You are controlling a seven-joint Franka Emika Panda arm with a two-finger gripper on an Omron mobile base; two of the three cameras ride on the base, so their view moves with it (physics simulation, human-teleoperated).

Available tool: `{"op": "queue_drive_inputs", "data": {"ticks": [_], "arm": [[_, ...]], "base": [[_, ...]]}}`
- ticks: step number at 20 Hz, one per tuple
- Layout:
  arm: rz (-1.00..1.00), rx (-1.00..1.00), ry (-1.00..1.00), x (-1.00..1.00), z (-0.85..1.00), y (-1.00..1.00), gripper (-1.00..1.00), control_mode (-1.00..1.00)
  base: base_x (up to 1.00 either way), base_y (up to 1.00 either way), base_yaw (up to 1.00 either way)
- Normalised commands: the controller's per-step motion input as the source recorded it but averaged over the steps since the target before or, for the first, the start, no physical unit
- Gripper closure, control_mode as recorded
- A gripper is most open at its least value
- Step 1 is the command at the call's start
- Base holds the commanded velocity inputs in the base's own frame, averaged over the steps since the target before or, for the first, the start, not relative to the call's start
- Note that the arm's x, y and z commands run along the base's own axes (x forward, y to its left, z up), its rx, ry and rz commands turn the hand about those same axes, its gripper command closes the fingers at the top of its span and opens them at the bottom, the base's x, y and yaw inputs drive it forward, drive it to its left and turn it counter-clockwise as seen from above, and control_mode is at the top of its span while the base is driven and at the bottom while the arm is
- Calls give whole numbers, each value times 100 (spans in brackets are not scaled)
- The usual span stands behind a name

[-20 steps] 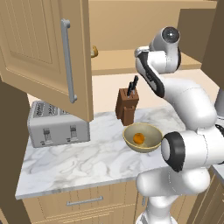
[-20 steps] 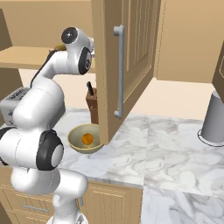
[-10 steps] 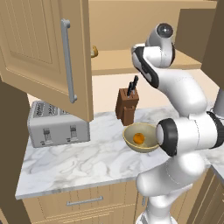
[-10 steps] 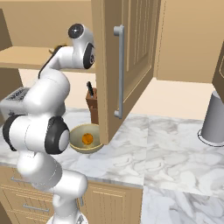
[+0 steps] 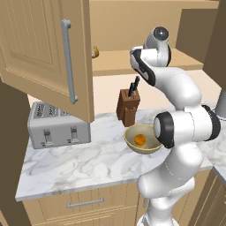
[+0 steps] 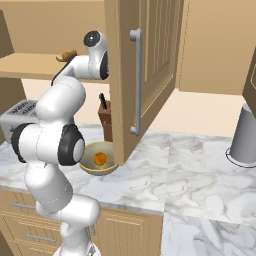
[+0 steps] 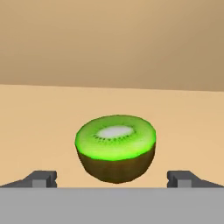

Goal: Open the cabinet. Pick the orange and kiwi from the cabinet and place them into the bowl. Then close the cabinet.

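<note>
knife block [image 5: 128,106] stands on the marble desk [image 5: 79,161] just behind the bowl [image 5: 142,139], and a toaster [image 5: 57,128] sits well to the block's left, partly under the open cabinet [image 5: 48,53] door. that door, with its grey bar handle [image 5: 69,62], swings out over the desk and hides part of the shelf [image 5: 119,60] in the left base view; in the right base view the other open door [image 6: 145,75] stands just beside the arm, between it and a grey canister [image 6: 245,137] far along the desk. a tan-brown roundish item [image 5: 95,52] lies on the shelf at the edge of the left door. below the desk are drawer fronts [image 5: 84,204] with horizontal handles.

orange [image 5: 140,140] lies inside the bowl, in front of the knife block. kiwi [image 7: 115,147] sits on the shelf inside the cabinet, cut face up, bright green with a pale centre, seen close in the hand view.

arm rises from its base in front of the desk, elbow beside the bowl, forearm reaching up above the knife block with the wrist turned in toward the shelf. end effector [image 7: 113,178] is released, its fingers [image 7: 41,178] spread wide to either side of the kiwi and apart from it, grasping nothing.
</note>
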Motion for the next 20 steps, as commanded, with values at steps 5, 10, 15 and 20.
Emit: {"op": "queue_drive_inputs", "data": {"ticks": [5, 10, 15, 20], "arm": [[0, 0, 0, 35, -4, -1, -100, -100], [0, 0, 0, 32, 0, -2, -100, -100], [0, 0, 0, 22, -6, 0, -100, -100], [0, 1, 0, 2, -17, -3, 100, -100]], "base": [[0, 0, 0], [0, 0, 0], [0, 0, 0], [0, 0, 0]]}}
